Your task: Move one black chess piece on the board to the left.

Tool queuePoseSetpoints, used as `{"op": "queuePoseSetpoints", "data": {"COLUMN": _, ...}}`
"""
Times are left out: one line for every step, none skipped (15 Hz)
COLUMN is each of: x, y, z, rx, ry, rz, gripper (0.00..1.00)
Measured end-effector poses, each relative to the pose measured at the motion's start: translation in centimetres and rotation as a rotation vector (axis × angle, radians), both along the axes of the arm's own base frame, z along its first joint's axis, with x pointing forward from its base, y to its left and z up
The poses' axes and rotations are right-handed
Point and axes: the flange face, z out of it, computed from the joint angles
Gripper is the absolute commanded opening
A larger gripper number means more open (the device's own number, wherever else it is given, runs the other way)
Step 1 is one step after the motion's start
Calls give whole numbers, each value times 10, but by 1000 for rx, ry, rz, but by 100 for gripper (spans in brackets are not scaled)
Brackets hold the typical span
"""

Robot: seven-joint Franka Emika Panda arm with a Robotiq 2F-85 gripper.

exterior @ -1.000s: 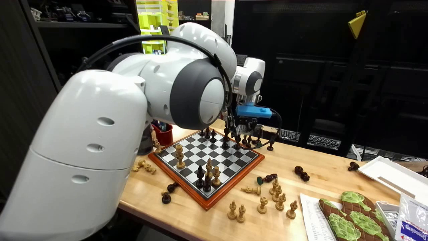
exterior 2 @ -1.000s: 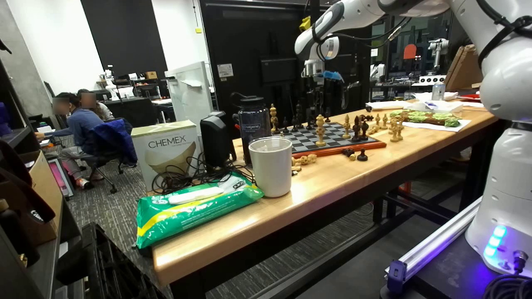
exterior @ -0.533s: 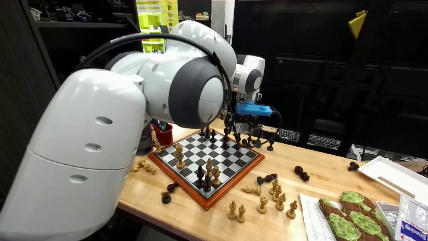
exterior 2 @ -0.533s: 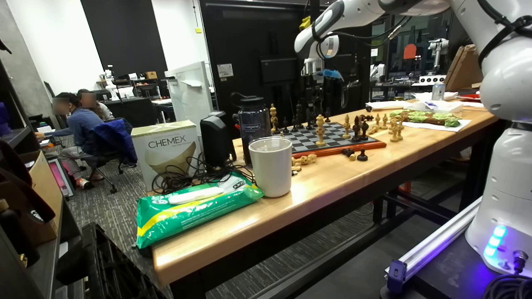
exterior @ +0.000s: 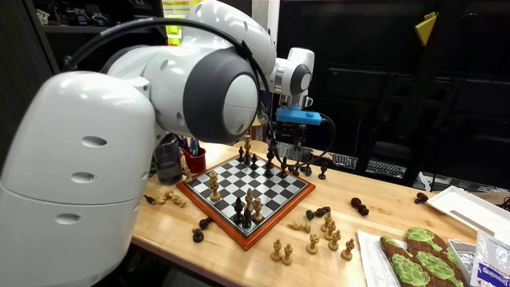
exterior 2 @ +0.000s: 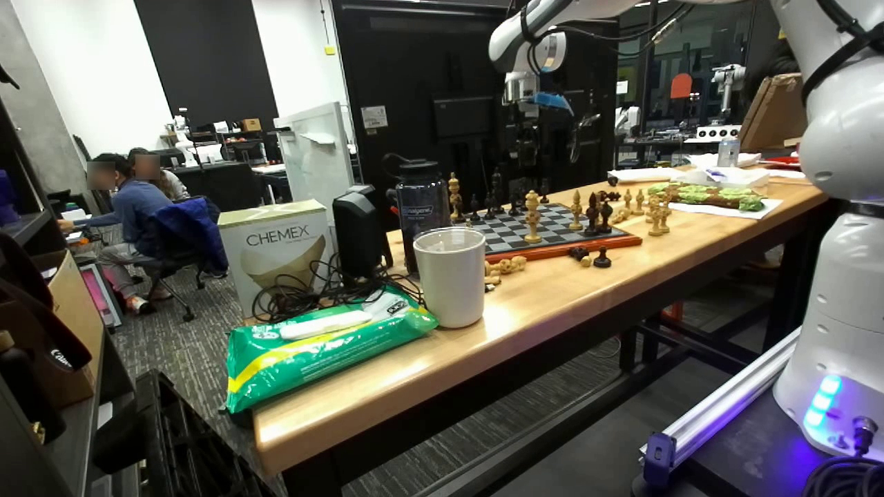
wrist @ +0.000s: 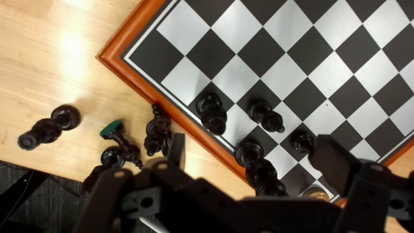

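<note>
The chessboard (exterior: 244, 241) lies on the table with several black and light pieces on it; its checks fill much of the wrist view (wrist: 305, 98). Black pieces stand near one edge: a tall one (wrist: 212, 118), a smaller one (wrist: 263, 115), a large one (wrist: 258, 166) and a small one (wrist: 300, 140) partly hidden by a finger. Two more black pieces (exterior: 238, 210) stand at the near corner in an exterior view. My gripper (wrist: 252, 155) is open, its fingers wide apart with nothing held. It hangs above the pieces at the board's far edge, also in an exterior view (exterior 2: 526, 148).
Fallen black pieces (wrist: 48, 129) lie beside the board. Light pieces (exterior: 312, 244) stand on the table nearer the front. A dark bottle (exterior: 168, 161) and red cup (exterior: 195, 161) stand by one corner. A green-patterned mitt (exterior: 422, 255), a white tray (exterior: 470, 211) and a white mug (exterior 2: 450, 276) are farther off.
My arm and gripper have risen away from the pieces at the far edge, mostly in the last half second. The chess pieces in view stand where they stood.
</note>
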Motion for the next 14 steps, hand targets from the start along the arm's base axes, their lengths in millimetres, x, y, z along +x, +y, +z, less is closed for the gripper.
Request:
{"op": "queuePoseSetpoints", "data": {"x": -4, "y": 2, "z": 6, "rx": -1, "ry": 2, "rz": -18, "gripper": 100}}
{"op": "queuePoseSetpoints", "data": {"x": -10, "y": 5, "z": 11, "rx": -2, "ry": 3, "rz": -36, "gripper": 100}}
{"op": "queuePoseSetpoints", "data": {"x": -15, "y": 7, "z": 15, "rx": -4, "ry": 5, "rz": -55, "gripper": 100}}
{"op": "queuePoseSetpoints", "data": {"x": -22, "y": 9, "z": 19, "rx": -5, "ry": 7, "rz": -78, "gripper": 100}}
{"op": "queuePoseSetpoints", "data": {"x": -29, "y": 12, "z": 23, "rx": -7, "ry": 9, "rz": -100, "gripper": 100}}
{"op": "queuePoseSetpoints", "data": {"x": -36, "y": 14, "z": 25, "rx": -10, "ry": 7, "rz": -125, "gripper": 100}}
{"op": "queuePoseSetpoints", "data": {"x": -43, "y": 16, "z": 28, "rx": -12, "ry": 4, "rz": -150, "gripper": 100}}
{"op": "queuePoseSetpoints", "data": {"x": -50, "y": 18, "z": 29, "rx": -15, "ry": -2, "rz": -178, "gripper": 100}}
{"op": "queuePoseSetpoints", "data": {"x": -58, "y": 19, "z": 29, "rx": -19, "ry": -9, "rz": -212, "gripper": 100}}
{"op": "queuePoseSetpoints", "data": {"x": -66, "y": 20, "z": 29, "rx": -24, "ry": -17, "rz": -248, "gripper": 100}}
{"op": "queuePoseSetpoints", "data": {"x": -74, "y": 21, "z": 28, "rx": -33, "ry": -26, "rz": -283, "gripper": 100}}
{"op": "queuePoseSetpoints", "data": {"x": -82, "y": 22, "z": 27, "rx": -44, "ry": -33, "rz": -315, "gripper": 100}}
{"op": "queuePoseSetpoints", "data": {"x": -90, "y": 22, "z": 26, "rx": -54, "ry": -37, "rz": -341, "gripper": 100}}
{"op": "queuePoseSetpoints", "data": {"x": -99, "y": 24, "z": 25, "rx": -58, "ry": -37, "rz": -356, "gripper": 100}}
